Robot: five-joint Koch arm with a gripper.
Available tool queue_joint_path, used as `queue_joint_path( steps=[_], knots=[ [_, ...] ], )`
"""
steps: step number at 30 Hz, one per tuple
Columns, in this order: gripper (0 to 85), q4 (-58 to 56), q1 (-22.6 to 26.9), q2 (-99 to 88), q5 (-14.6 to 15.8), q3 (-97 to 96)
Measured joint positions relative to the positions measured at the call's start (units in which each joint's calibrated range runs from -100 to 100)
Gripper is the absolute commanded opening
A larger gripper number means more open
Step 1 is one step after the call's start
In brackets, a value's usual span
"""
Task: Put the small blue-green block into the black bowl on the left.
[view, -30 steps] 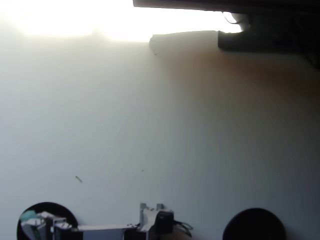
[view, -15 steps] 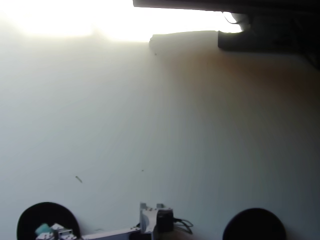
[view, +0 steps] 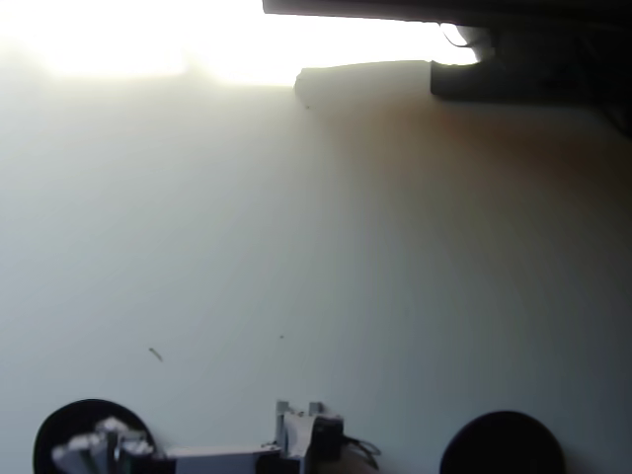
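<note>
Half a second back a spot of blue-green showed inside the black bowl (view: 61, 423) at the lower left of the frame; now that spot is covered, and the tool (view: 94, 449) has shifted a little higher over the bowl's middle. Pale arm parts fill most of the bowl's inside in the overhead view, so the small blue-green block cannot be seen and its place cannot be told from this moment alone. Whether the tool is wide or narrow cannot be told either, since its tips blur into one light mass. A second black bowl (view: 502, 442) sits at the lower right of the frame, its inside plain dark. Between the two bowls, at the bottom edge, stands the arm's base (view: 306, 434) on the white desk (view: 316, 257).
</note>
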Motion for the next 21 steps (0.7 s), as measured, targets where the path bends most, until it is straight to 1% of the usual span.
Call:
queue_joint_path(
  steps=[5,8,10,12,15,19,21],
  knots=[
    [43.3,4.9,-5.6,-4.7,3.7,-12.2],
    [43.2,7.7,-9.9,-6.3,7.6,-14.2],
    [43.3,11.3,-12.9,-8.6,10.2,-20.9],
    [43.3,15.4,-15.5,-11.1,11.8,-29.0],
    [43.3,20.6,-19.3,-14.9,12.9,-38.6],
    [43.3,27.4,-25.2,-17.7,13.0,-50.1],
    [43.3,32.6,-27.6,-19.2,13.0,-56.0]
  ],
)
